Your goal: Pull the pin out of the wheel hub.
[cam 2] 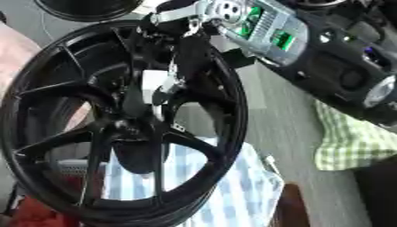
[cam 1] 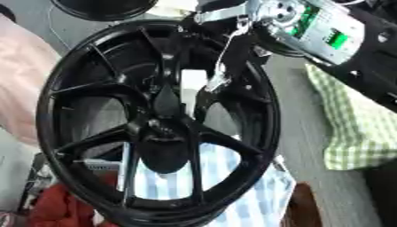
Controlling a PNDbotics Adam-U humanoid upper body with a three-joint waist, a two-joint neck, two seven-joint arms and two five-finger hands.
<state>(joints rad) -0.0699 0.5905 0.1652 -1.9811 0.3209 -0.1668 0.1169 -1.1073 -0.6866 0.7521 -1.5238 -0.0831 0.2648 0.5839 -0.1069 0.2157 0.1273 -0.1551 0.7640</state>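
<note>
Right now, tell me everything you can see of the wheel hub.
The wheel hub is a glossy black spoked wheel, metal by its look, lying flat, face up, filling most of both views. Slim spokes run from a dark centre to a deep rim, with open gaps between them. Blue-and-white checked cloth shows through its lower gaps. The right hand reaches in over the upper rim, its fingers among the upper spokes. I cannot make out the pin itself.

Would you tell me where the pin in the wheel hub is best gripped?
Probably at its outer end, pinched from the upper right, where the right hand already reaches. The black wheel spokes crowd its other sides.
</note>
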